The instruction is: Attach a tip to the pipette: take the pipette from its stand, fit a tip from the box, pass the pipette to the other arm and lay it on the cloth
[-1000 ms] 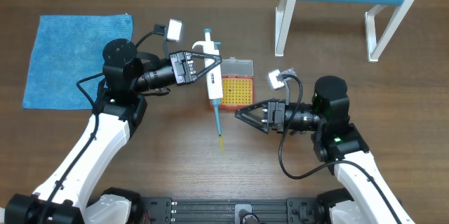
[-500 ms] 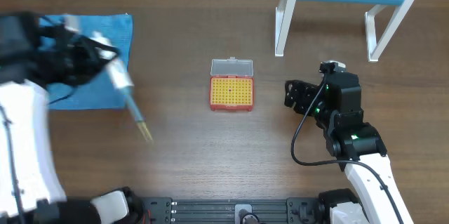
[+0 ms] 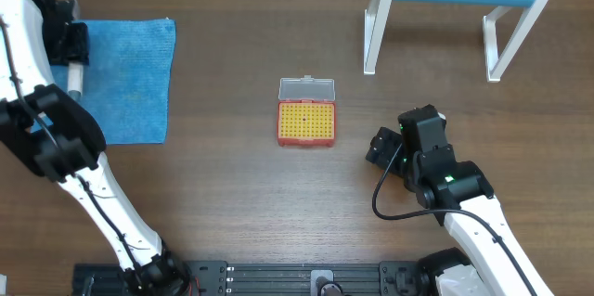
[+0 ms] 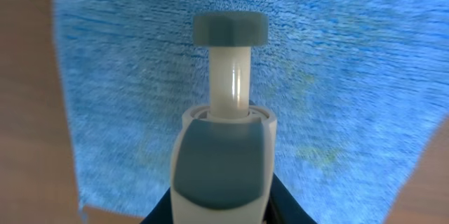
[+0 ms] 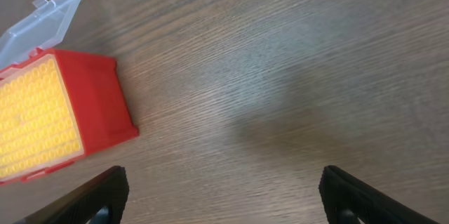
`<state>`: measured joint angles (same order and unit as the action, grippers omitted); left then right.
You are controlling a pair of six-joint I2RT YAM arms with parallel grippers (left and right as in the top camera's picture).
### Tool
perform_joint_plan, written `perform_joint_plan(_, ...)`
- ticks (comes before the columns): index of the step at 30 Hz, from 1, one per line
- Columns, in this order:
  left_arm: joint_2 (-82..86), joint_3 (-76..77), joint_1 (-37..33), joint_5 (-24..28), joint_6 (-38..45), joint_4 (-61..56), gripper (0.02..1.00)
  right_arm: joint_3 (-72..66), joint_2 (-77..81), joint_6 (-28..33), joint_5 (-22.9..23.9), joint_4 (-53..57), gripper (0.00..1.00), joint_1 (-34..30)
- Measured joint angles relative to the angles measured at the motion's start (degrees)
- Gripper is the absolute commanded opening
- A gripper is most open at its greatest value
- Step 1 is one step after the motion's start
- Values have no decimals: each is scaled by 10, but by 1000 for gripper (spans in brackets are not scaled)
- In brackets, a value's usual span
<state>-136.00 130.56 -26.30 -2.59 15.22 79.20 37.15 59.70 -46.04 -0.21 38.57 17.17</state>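
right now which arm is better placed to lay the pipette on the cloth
Left. The left gripper holds the pipette over the cloth; the right gripper is open and empty beside the tip box.

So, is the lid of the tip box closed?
No, the clear lid is folded back from the red box, and the yellow tips lie uncovered.

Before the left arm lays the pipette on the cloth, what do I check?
1. Pipette clamped in left gripper: ok.
2. Cloth beneath the pipette: ok.
3. Tip fitted on the pipette: cannot tell, that end is hidden.
4. Open, empty right gripper far from the cloth: ok.
5. Open tip box apart from the cloth: ok.
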Motion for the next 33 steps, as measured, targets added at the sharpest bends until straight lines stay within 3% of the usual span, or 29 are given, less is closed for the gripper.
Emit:
perform_joint_plan(7,-14,1,15,-4,9,-56,25,0,19,-35,16,-28,884,81)
perform_joint_plan(32,-102,5,16,0,10,-47,27,0,24,-47,31,-65,888,81)
perform_joint_plan(33,-102,5,16,0,10,-47,369,0,24,-49,31,-65,890,81)
